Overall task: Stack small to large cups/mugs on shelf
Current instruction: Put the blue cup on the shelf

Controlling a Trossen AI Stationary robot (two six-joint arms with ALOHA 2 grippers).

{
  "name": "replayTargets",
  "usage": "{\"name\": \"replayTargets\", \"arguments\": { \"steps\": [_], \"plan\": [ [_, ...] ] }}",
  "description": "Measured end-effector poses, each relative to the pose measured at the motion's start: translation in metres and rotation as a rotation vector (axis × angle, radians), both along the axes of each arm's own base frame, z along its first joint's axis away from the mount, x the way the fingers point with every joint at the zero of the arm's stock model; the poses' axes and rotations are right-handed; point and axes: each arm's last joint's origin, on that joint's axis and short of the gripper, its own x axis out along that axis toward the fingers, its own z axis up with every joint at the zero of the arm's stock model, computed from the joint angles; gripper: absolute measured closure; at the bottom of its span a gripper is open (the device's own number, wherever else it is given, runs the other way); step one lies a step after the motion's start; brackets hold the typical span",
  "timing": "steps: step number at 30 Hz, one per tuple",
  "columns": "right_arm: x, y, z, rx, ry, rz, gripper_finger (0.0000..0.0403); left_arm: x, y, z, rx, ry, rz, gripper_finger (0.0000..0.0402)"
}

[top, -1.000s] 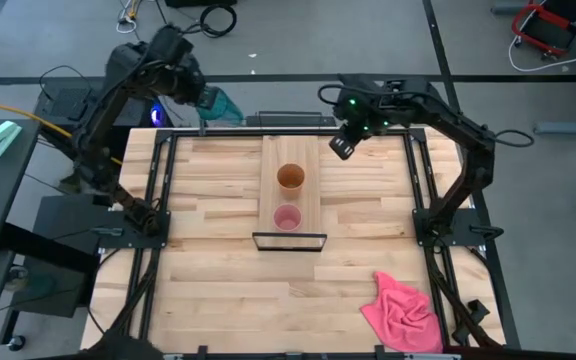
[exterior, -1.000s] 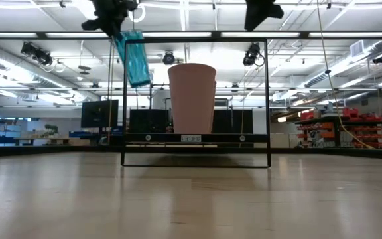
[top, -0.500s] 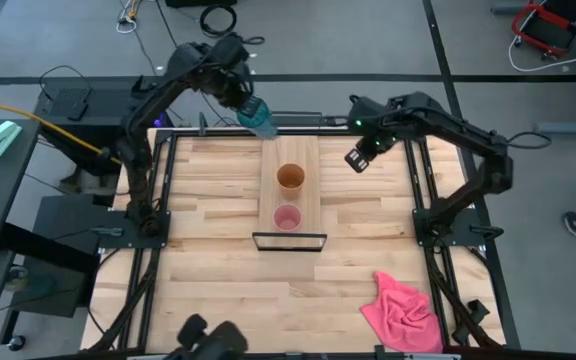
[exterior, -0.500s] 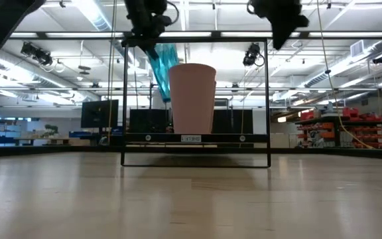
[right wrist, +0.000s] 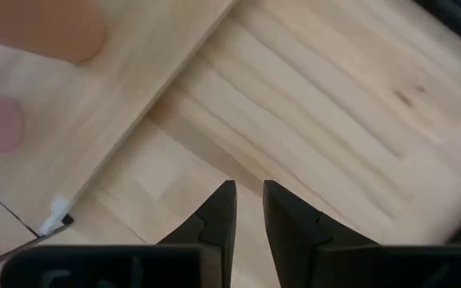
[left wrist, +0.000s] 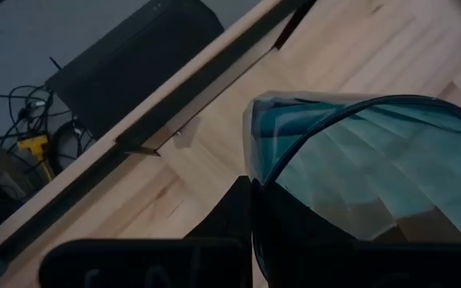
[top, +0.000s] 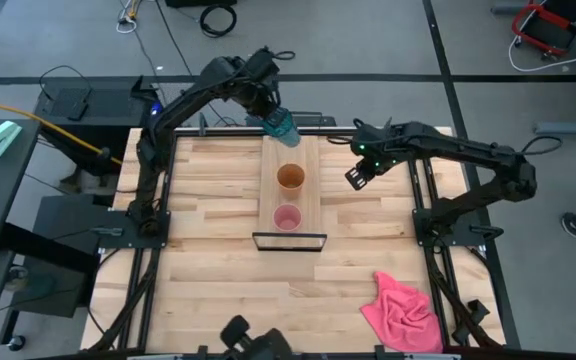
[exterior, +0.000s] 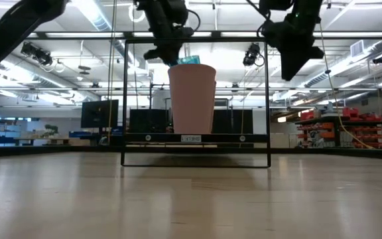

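Since the earlier frame, the left gripper (top: pixel 268 108) had swung in from the far-left corner, carrying the tall translucent teal plastic tumbler (top: pixel 281 127) to the far end of the long narrow light-wood shelf (top: pixel 308 160). Its jaws were clamped on the tumbler's rim, the cup hanging tilted in the air above that end. The right gripper (top: pixel 354 177) had drifted rightward and nearer, waiting over the butcher-block counter (top: pixel 208 290) just right of the shelf, jaws nearly together and empty. On the shelf, the small pink plastic cup (top: pixel 286 217) stood nearest the black metal frame (top: pixel 289 241), with the medium orange-brown plastic cup (top: pixel 290 178) just beyond it. Two cups seemed placed in order; setting down the tumbler behind them remained.
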Motion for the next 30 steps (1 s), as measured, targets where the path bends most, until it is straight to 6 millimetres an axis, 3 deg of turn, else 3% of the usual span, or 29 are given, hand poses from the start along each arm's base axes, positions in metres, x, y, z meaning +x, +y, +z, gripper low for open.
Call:
{"name": "replayTargets", "arguments": {
  "steps": [5, 12, 30],
  "plan": [
    [0.005, -0.001, -0.012, 0.015, -0.037, 0.008, 0.0331, 0.017, 0.0, -0.02, -0.023, 0.035, -0.021, 0.0389],
    [0.008, -0.002, -0.014, 0.004, -0.07, 0.008, 0.0331, 0.03, -0.001, -0.038, -0.051, 0.075, -0.042, 0.0389],
    [0.02, -0.006, -0.017, -0.014, -0.108, 0.035, 0.0331, 0.037, 0.0, -0.056, -0.083, 0.128, -0.052, 0.039]
  ]
}}
